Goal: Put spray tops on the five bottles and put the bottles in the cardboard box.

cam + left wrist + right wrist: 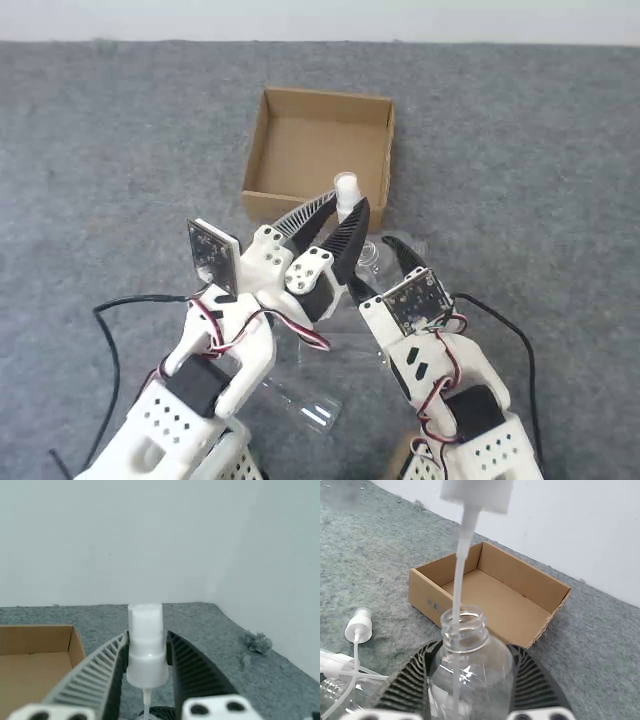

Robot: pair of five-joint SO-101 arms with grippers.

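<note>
Holding a spray top upright, the left gripper is clamped on its collar, above the bottle. The top's tube runs down through the bottle's open neck, and the cap is not yet seated. The right gripper is clenched around the bottle, which stands upright just in front of the box. A second top lies on the grey mat, near a lying bottle.
</note>
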